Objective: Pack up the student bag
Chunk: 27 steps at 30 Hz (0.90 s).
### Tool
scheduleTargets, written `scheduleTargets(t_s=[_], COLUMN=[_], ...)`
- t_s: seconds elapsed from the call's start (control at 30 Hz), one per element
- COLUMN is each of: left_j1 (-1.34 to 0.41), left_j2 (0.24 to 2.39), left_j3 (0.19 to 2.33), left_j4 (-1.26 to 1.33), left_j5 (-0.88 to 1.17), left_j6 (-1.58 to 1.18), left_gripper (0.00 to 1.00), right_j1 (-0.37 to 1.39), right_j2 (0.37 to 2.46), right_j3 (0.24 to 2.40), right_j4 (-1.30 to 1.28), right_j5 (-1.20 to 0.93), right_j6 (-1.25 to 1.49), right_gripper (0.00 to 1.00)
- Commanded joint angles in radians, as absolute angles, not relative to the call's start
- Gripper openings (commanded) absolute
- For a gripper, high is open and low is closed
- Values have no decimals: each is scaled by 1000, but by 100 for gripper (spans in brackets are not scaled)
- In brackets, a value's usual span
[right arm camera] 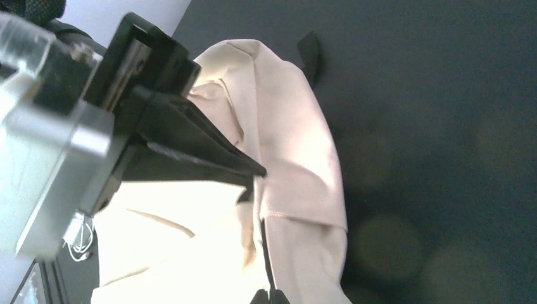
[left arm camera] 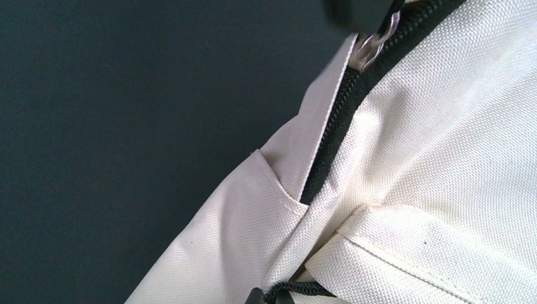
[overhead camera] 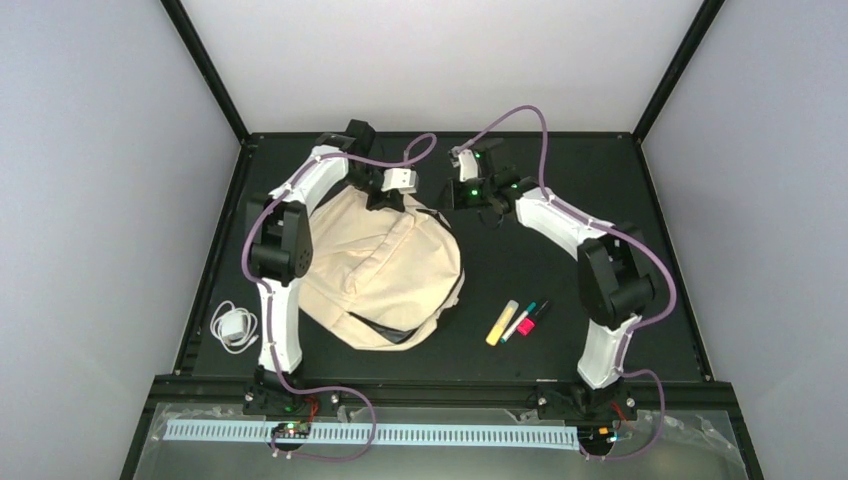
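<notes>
The student bag (overhead camera: 375, 265) is a cream backpack lying flat left of the table's middle. My left gripper (overhead camera: 385, 200) is over the bag's far edge. In the left wrist view its tips (left arm camera: 278, 296) are shut on a black cord at a seam of the bag (left arm camera: 405, 158), below the dark zipper (left arm camera: 329, 139). My right gripper (overhead camera: 448, 200) is at the bag's far right corner. In the right wrist view its tips (right arm camera: 269, 296) are shut on a thin black zipper pull of the bag (right arm camera: 297, 126). The metal slider (left arm camera: 366, 50) shows at the zipper's upper end.
A yellow highlighter (overhead camera: 502, 322), a pink marker (overhead camera: 522, 322) and a dark pen (overhead camera: 538, 312) lie right of the bag. A white charger with its cable (overhead camera: 235, 326) lies at the left edge. A black strap end (right arm camera: 309, 54) sticks out beyond the bag.
</notes>
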<state>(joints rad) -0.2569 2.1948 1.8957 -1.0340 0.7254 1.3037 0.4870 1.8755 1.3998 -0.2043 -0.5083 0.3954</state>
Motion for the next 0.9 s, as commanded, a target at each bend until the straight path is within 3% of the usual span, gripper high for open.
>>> scheduleTargets(t_s=[0.0, 0.3, 0.43, 0.47, 0.5, 0.53, 0.57, 0.6, 0.87], left_j1=[-202, -122, -121, -129, -145, -163, -187, -209, -326], left_j2=[2125, 2088, 2056, 2047, 2035, 2022, 2009, 2000, 2158], left_j3=[1863, 1852, 1896, 1915, 1927, 1930, 1928, 1920, 1992], left_j4=[-944, -934, -1051, -1103, -1128, -1132, -1126, -1106, -1116], left_j5=[644, 616, 761, 843, 889, 923, 944, 952, 887], left_j6=[1268, 1258, 1330, 1353, 1351, 1337, 1326, 1309, 1296], left_gripper=[1, 1, 2, 6, 32, 65, 88, 97, 99], right_j1=[457, 443, 444, 445, 444, 445, 445, 445, 445], right_j2=[1766, 1622, 1631, 1642, 1655, 1669, 1682, 1694, 1725], right_j3=[1337, 1205, 1217, 1231, 1250, 1270, 1289, 1306, 1363], right_j4=[-173, -234, -212, -205, -204, -204, -204, -205, -212], right_j5=[-522, -511, -568, -577, -581, -582, -584, -587, -600], right_j6=[382, 346, 364, 371, 374, 375, 376, 377, 380], right_gripper=[1, 1, 1, 1, 1, 1, 1, 1, 1])
